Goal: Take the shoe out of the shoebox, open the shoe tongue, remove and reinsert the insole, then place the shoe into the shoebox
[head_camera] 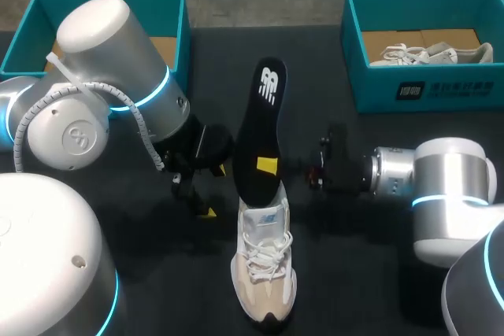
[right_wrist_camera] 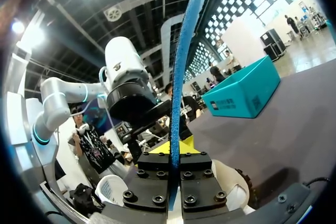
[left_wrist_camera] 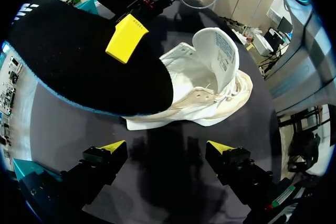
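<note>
Right gripper (head_camera: 266,166): clamped on the insole (head_camera: 262,127), one finger on each flat face. The right wrist view shows the insole edge-on, running up between the two black finger blocks. One yellow pad (left_wrist_camera: 126,38) is flat on the black top face.

Left gripper (left_wrist_camera: 167,148): fingers wide apart, holding nothing, touching nothing. It sits low over the table (head_camera: 378,273), just beside the shoe (head_camera: 264,265), with bare table between the tips.

Insole: thin, flat, long foot-shaped sheet. Matte black fabric top with a white logo near the far end, blue foam edge. Held off the table and tilted. Its near end is at the shoe's opening; cannot tell whether it is inside.

Shoe: white and beige low sneaker with white laces and a dark toe tip. It stands on its sole on the table between the two arms, toe toward the robot. The tongue (left_wrist_camera: 216,51) is folded up and the opening gapes.

Table: dark, matte cloth-like surface.

Left shoebox (head_camera: 177,25): teal card, open, brown floor, at the far left corner.

Right shoebox (head_camera: 394,88): teal, open, at the far right, with a second pale sneaker (head_camera: 425,55) lying inside.
</note>
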You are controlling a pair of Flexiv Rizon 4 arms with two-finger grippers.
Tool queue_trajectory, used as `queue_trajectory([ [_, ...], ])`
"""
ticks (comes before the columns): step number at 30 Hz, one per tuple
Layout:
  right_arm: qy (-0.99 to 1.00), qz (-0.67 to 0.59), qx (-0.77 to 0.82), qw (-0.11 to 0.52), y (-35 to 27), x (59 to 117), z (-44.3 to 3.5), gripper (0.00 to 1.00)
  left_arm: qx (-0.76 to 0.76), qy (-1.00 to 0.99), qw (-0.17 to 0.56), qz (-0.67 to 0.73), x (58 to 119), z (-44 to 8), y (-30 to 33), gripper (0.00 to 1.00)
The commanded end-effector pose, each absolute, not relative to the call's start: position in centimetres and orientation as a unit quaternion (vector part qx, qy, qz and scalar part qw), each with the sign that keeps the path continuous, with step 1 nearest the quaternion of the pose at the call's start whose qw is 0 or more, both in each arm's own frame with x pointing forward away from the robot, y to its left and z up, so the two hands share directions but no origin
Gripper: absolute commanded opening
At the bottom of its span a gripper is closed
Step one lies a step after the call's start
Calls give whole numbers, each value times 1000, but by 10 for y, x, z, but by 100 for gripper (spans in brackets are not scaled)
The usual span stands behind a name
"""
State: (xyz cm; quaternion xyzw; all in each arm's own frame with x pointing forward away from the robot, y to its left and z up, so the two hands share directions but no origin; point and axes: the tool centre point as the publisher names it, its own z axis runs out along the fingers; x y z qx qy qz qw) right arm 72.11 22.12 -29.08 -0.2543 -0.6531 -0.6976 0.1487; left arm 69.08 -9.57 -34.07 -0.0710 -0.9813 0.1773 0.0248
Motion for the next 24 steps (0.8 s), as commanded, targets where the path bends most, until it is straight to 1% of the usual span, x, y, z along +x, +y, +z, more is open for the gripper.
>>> queue_trajectory([
  [1,-657,-695,-247,156,221,722,-293,0,-71,-981,24,177,690,-342,-97,100],
  [24,-663,-692,-203,200,214,725,-300,0,-71,-981,24,177,690,-342,-97,100],
])
